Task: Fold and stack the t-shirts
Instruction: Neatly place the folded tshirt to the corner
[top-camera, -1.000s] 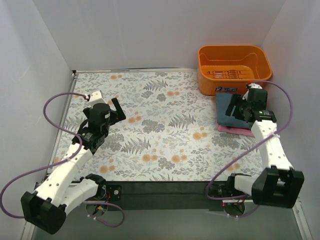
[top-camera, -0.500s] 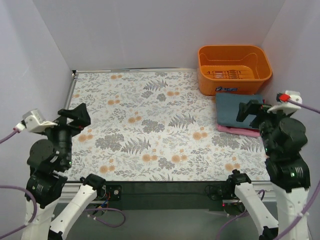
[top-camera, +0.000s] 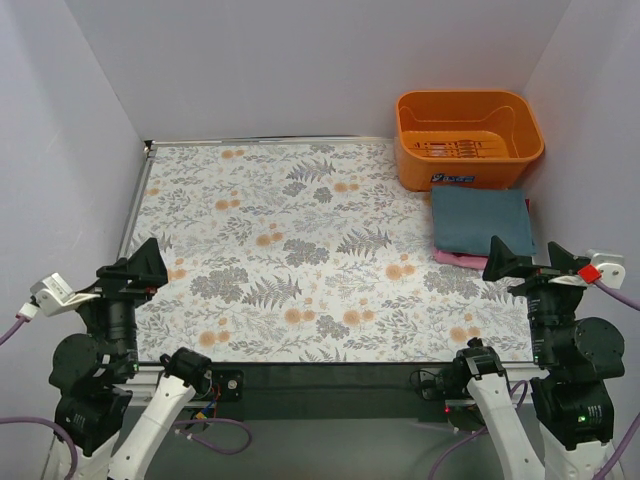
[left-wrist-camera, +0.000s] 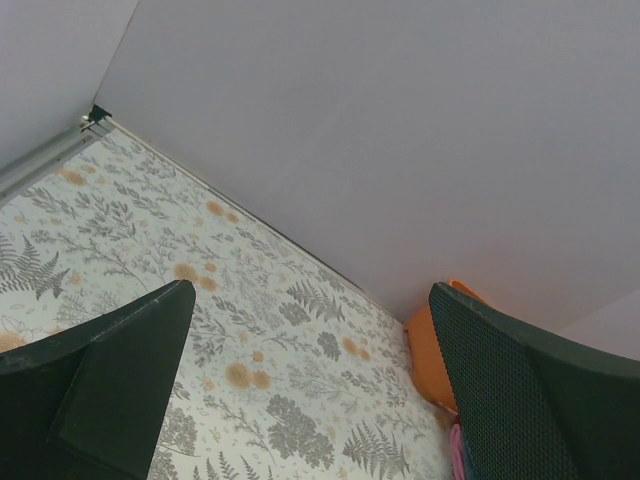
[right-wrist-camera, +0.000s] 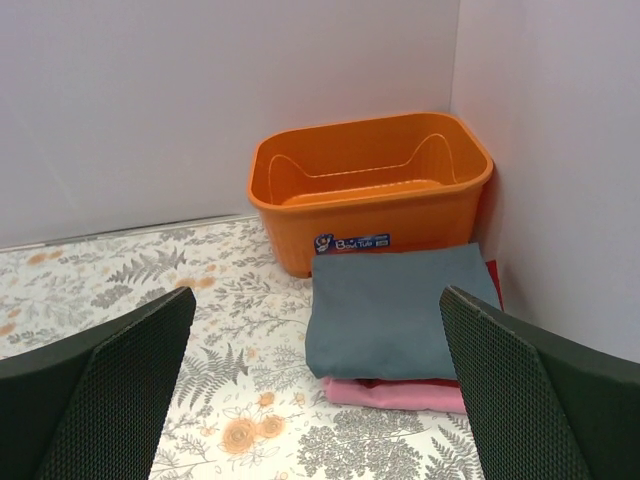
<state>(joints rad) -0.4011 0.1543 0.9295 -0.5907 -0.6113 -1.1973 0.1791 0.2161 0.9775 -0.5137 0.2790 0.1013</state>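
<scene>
while both hang raised over the near edge of the tabletop (top-camera: 300, 230), we see the left claw (left-wrist-camera: 310, 295) with its two dark fingers spread wide apart, looking across the fern-and-flower print toward the far wall (left-wrist-camera: 400, 120). the right claw (right-wrist-camera: 317, 293) stands just as wide apart, its textured fingers framing the far right corner. neither claw touches any cloth.

we find the t-shirts folded in one stack at the right side of the tabletop, just in front of the orange plastic basket (right-wrist-camera: 430, 210) and close to the right wall (right-wrist-camera: 560, 150). the slate blue-grey t-shirt (right-wrist-camera: 395, 305) is on top, a smooth rectangle. whether its far edge touches the basket's front we cannot tell. under it the dark red t-shirt (right-wrist-camera: 492, 277) shows only as a thin sliver at the right edge. the pink t-shirt (right-wrist-camera: 390, 395) lies at the bottom, its near edge poking out beyond the blue-grey one.

the basket stands upright in the far right corner, with a small blue and white label (right-wrist-camera: 350, 243) on its front wall. from the left wrist we catch only a slice of the basket and a speck of pink.
</scene>
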